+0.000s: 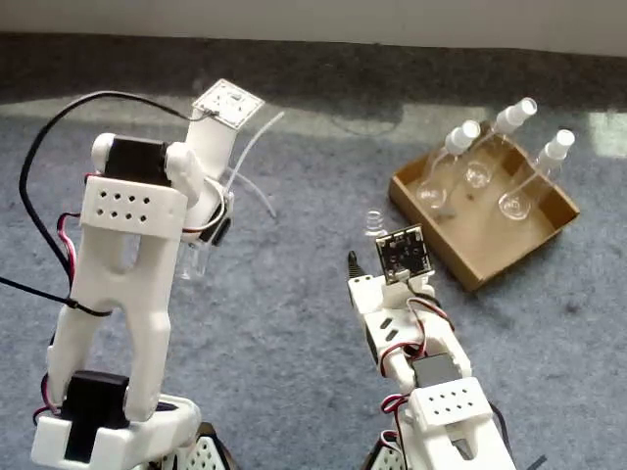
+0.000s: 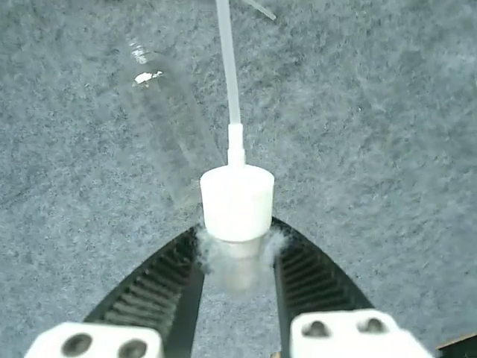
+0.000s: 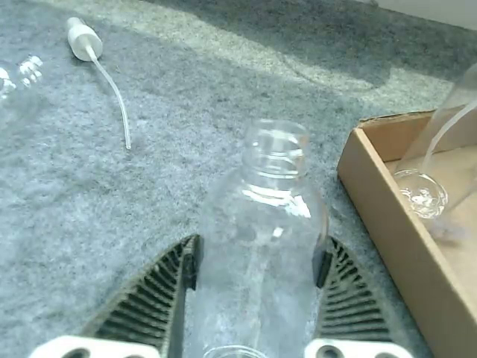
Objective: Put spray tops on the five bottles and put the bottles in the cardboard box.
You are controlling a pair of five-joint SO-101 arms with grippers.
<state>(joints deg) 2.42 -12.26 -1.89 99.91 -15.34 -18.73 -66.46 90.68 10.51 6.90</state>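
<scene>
Grips a spray top (image 2: 237, 201) by its white collar in the left hand (image 2: 237, 233); clasps an open clear bottle (image 3: 264, 216) round its body in the right hand (image 3: 258, 250), near the cardboard box (image 1: 436, 235). Probably light, thin-walled and slick: best held on the body without crushing, and best to take the top by its collar, never the limp tube

Cardboard box (image 1: 529, 253), 2 o'clock on the counter (image 1: 294, 323), holds three capped clear bottles (image 1: 497, 144). One uncapped bottle (image 3: 261, 216) is at its 9 o'clock. A spray top (image 3: 83, 37) lies loose, tube curved.
</scene>
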